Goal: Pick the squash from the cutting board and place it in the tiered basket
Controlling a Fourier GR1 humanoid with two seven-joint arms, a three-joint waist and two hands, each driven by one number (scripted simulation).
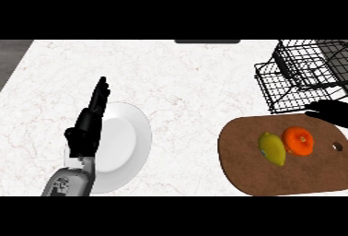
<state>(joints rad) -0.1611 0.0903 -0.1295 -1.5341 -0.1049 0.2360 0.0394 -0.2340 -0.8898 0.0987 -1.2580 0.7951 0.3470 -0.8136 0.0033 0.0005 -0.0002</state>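
The squash (272, 148) lies on the brown cutting board (255, 177) at the near right of the counter (183, 78). It is yellow and elongated, lying lengthwise from far to near. Touching it on its right is a round orange fruit (298, 140).

My right hand (324, 112) shows only as a dark shape at the board's far right edge, just in front of the black wire tiered basket (302, 73). It sits beyond the orange fruit and apart from the squash, touching neither as far as I can see. I cannot tell whether that hand is released or clenched.

My left hand (87, 129) is well apart from the squash, on the left side of the counter. It is released, fingers (101, 94) straight and pointing toward the far side, and it holds nothing. It overlaps the left rim of a white plate (129, 138).

A small marking on the grey left forearm (68, 182) is too small for me to read.
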